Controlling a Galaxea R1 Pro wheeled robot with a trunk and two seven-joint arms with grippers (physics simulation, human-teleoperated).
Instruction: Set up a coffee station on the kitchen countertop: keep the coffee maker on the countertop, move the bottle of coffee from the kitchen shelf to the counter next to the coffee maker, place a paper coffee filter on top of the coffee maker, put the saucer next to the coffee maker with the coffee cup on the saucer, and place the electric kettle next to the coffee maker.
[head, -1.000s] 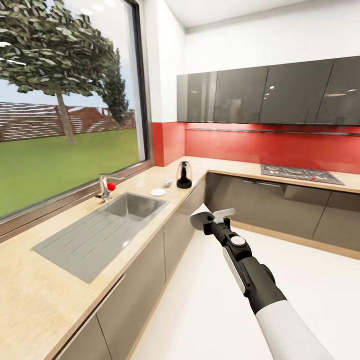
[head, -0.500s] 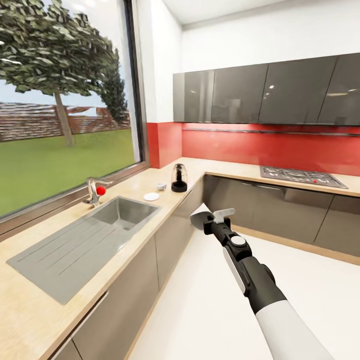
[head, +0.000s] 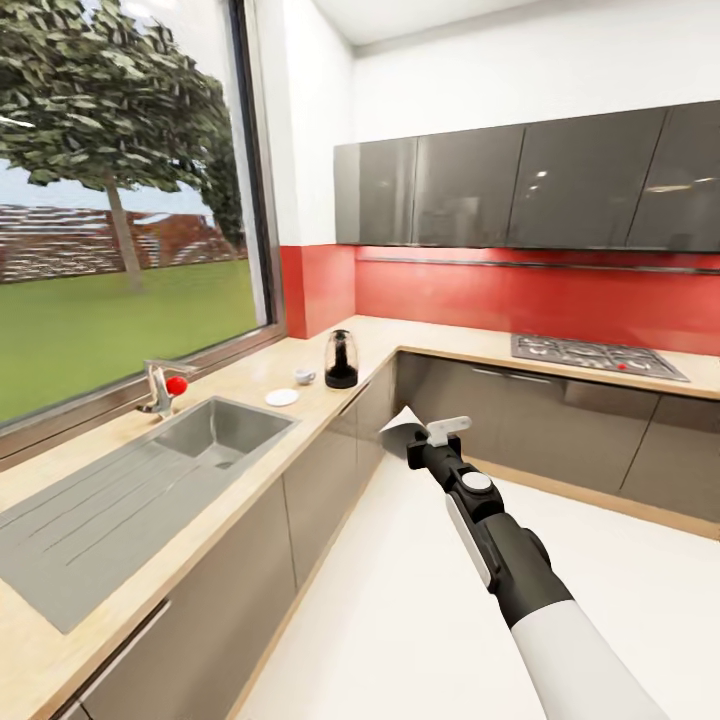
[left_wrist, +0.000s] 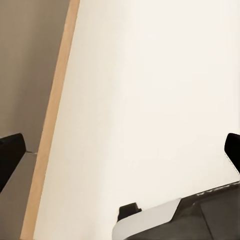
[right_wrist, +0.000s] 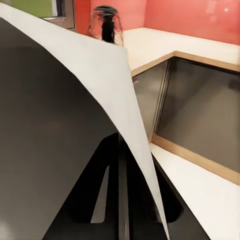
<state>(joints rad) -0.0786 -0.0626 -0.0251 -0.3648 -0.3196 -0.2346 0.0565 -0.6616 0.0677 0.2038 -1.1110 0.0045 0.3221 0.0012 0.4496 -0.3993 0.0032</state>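
our right gripper (head: 428, 440) jaws pinch the thin whitish paper coffee filter (head: 402, 428) for carrying; left gripper (left_wrist: 120, 150) jaws gape empty; ahead, the glass electric kettle (head: 341, 359).

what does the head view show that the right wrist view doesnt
Head view alone: the sink, the saucer, the coffee cup and the hob.
Right wrist view alone: the fingers shut on the paper coffee filter, seen close.
Both: the filter, the electric kettle and the kitchen countertop.
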